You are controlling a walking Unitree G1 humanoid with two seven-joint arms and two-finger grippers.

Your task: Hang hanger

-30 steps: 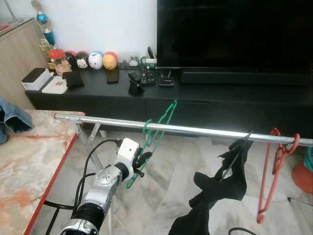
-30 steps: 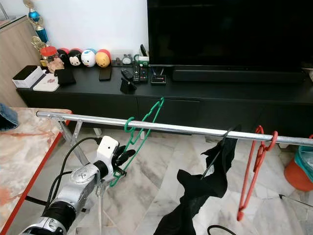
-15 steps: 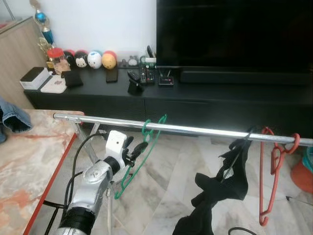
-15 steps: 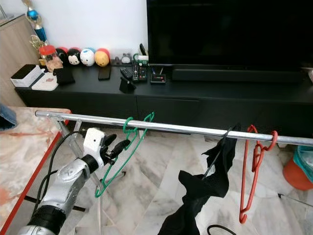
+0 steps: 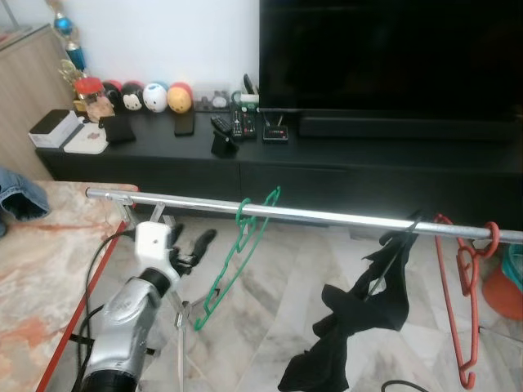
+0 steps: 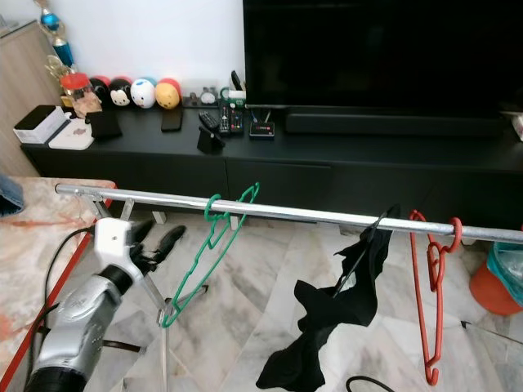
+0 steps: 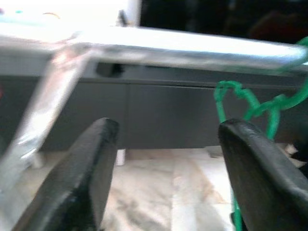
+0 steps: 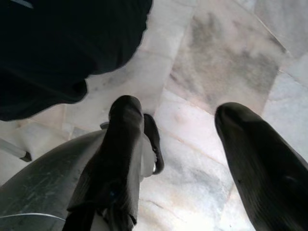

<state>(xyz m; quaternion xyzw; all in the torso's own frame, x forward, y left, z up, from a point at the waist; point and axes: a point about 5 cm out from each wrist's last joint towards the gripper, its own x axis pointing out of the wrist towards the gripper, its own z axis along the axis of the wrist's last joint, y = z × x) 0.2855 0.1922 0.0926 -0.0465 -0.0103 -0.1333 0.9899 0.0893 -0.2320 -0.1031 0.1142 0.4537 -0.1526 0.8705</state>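
**Kid:** What just happened?

**Me:** A moment ago my left gripper (image 5: 189, 245) was pinching the green hanger (image 5: 235, 255). Now I've let go and pulled the arm back toward me. The fingers (image 7: 262, 168) are spread apart with nothing between them.

**Kid:** Where is the hanger now?

**Me:** Its hook is over the silver rail (image 5: 327, 216), and it hangs there by itself, tilted a bit. Further along the rail are a black cloth on a hanger (image 5: 359, 314) and a red hanger (image 5: 462, 294).

**Kid:** So you're done?

**Me:** I think so. It looks like it's staying up without me.

**Kid:** And the other arm?

**Me:** My right gripper (image 8: 178, 144) points down at the marble floor (image 8: 226, 62), fingers apart, holding nothing.
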